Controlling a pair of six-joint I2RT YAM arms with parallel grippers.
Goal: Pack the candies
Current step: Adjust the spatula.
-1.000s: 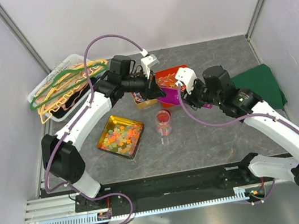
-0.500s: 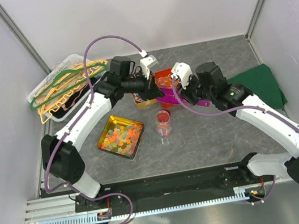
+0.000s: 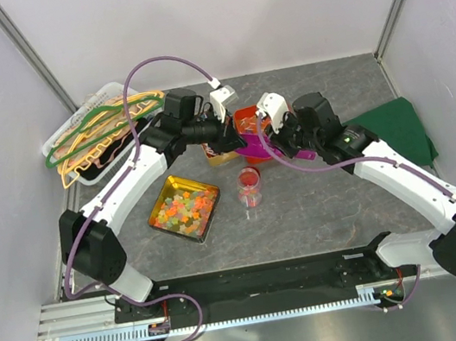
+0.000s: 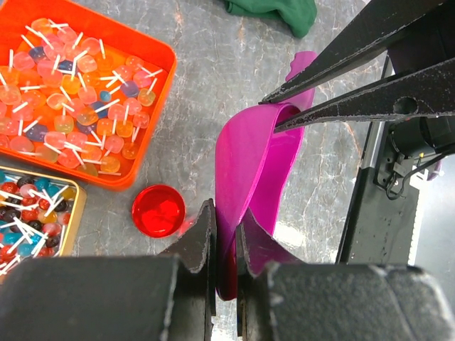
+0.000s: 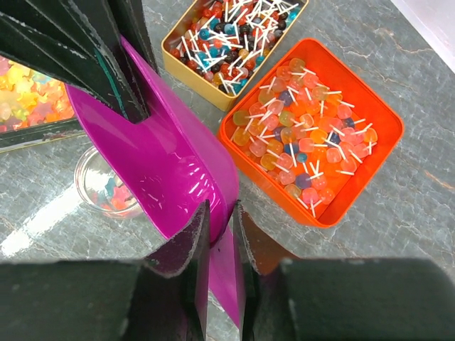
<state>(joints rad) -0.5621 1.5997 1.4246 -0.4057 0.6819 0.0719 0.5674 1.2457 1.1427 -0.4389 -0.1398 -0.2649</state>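
Both grippers hold a purple scoop (image 3: 255, 144) in the air above the table. My left gripper (image 4: 226, 213) is shut on the rim of its bowl end (image 4: 249, 163). My right gripper (image 5: 222, 209) is shut on the scoop's handle (image 5: 229, 273), and the bowl (image 5: 160, 153) is empty. Candies on white sticks fill an orange tray (image 5: 370, 153) and a gold tin (image 5: 186, 79). Star-shaped candies lie in a second gold tin (image 3: 183, 208). A small clear jar (image 3: 249, 183) below the scoop holds a few candies.
A round red lid (image 4: 158, 211) lies on the table beside the orange tray (image 4: 153, 181). A green cloth (image 3: 394, 127) sits at the right. A clear bin of coloured hangers (image 3: 95, 131) stands at the back left.
My right arm has swung left to the scoop and its jaws have closed on the handle. The left gripper has kept its grip and shifted slightly left.
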